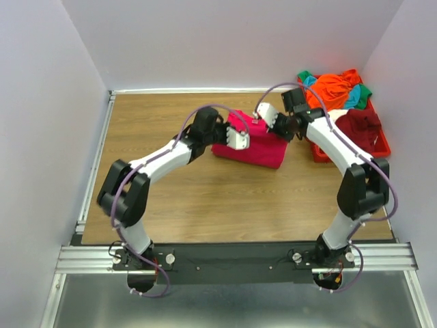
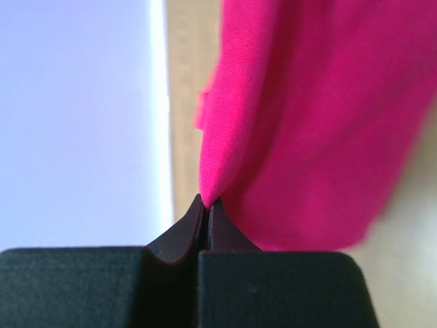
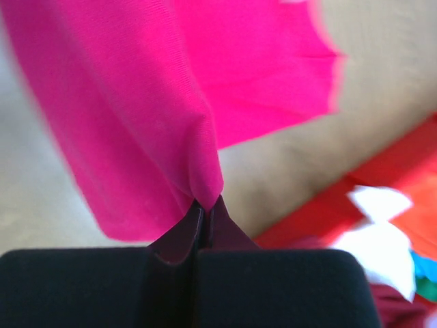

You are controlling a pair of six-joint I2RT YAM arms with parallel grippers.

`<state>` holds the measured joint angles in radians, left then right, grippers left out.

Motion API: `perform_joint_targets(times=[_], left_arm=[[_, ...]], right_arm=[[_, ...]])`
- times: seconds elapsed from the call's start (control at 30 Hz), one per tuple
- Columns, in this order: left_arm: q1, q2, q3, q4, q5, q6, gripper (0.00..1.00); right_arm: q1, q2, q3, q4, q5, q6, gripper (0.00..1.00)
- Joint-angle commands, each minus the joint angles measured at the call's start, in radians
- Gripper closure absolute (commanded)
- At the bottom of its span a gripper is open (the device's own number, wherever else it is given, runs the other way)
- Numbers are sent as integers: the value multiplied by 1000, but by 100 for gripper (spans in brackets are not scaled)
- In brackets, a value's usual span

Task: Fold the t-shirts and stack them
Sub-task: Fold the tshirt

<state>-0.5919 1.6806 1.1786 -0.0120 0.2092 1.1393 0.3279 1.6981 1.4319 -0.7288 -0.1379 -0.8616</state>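
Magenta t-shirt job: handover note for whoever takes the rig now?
Both shut: left end effector and right end effector each pinch an edge of the magenta t-shirt.
It hangs between them above the back-middle of the table.
The other shirts (orange, teal, green, maroon) lie heaped in the red bin, far right.
Nothing stacked yet.
Left: finish this fold, then fold and stack the rest.

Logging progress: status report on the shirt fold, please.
Left gripper shut on pink shirt. Right gripper shut on it too. Other shirts piled in bin. Nothing blocking.

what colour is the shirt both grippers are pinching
The shirt is plain bright magenta pink, no pattern; the left wrist view shows it best.
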Motion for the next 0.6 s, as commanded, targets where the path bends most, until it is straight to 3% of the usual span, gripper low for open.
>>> perform_joint_targets(times=[0.0, 0.23, 0.57], left_arm=[[20, 145, 181, 102, -34, 28, 100], [24, 402, 381, 309, -148, 31, 100], [33, 551, 510, 379, -202, 13, 100]], right_arm=[[-53, 136, 154, 65, 115, 93, 99], [-92, 328, 277, 138, 195, 177, 99], [-101, 443, 361, 189, 222, 226, 96]])
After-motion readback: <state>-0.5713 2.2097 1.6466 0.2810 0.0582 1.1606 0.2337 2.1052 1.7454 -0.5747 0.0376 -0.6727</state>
